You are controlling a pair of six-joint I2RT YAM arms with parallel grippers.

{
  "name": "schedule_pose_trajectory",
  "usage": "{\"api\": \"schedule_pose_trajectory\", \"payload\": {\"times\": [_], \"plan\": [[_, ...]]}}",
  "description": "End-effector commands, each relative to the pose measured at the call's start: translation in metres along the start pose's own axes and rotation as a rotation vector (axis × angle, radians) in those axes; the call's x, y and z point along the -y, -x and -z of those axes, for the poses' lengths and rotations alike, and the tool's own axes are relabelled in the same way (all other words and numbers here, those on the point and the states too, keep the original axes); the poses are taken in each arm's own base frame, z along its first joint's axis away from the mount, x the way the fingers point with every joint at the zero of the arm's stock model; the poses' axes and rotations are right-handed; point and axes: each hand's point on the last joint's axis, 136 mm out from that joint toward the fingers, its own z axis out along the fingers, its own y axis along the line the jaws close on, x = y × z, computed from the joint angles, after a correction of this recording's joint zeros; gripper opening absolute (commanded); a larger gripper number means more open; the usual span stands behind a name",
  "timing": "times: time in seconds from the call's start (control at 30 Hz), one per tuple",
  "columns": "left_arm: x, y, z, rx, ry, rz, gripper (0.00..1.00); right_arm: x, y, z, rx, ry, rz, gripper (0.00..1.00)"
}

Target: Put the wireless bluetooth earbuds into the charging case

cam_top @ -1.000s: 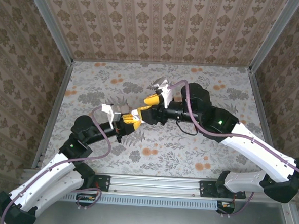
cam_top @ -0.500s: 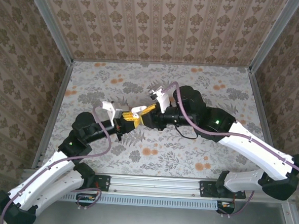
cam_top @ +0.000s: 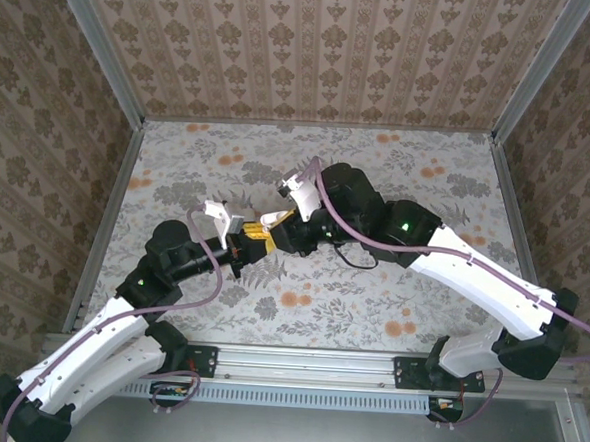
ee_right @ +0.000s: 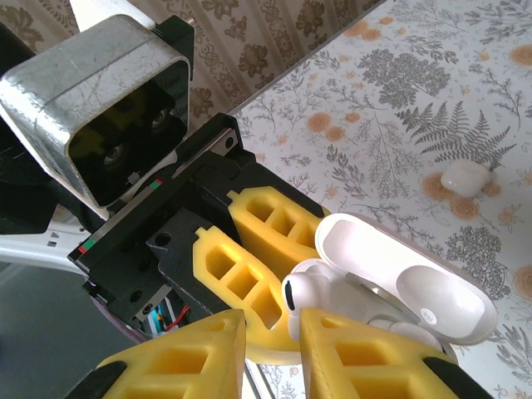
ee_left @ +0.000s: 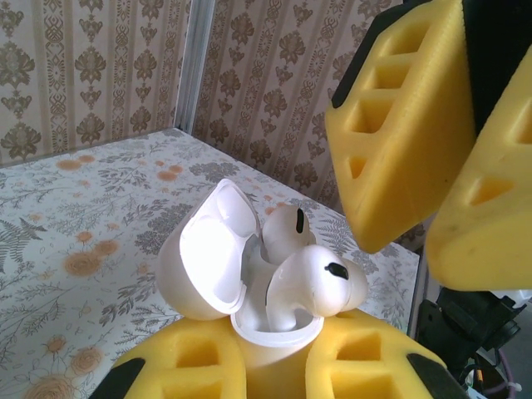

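My left gripper pinches the open charging case, lower centre. One earbud sits proud and tilted. My right gripper hovers, fingers narrowly parted, maybe touching it. An off-axis push could flick it out.

No lettering, brand, number or sign can be read anywhere. The charging case and the earbuds sitting in it are plain white, with only small dark marks on the earbuds, which are not writing.
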Motion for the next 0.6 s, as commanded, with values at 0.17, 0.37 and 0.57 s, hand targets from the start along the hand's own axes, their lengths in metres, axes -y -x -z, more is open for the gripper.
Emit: {"api": "schedule_pose_trajectory", "payload": {"times": [0.17, 0.37, 0.57], "plan": [[0.004, 0.017, 0.004, 0.043, 0.002, -0.031, 0.0, 0.005, -0.006, -0.005, -0.044, -0.031, 0.026, 0.25], [0.004, 0.017, 0.004, 0.046, -0.001, -0.031, 0.0, 0.011, -0.007, -0.006, -0.052, -0.066, 0.034, 0.26], [0.005, 0.017, 0.004, 0.047, -0.009, -0.028, 0.0, 0.017, -0.005, -0.004, -0.045, -0.101, 0.057, 0.27]]}}
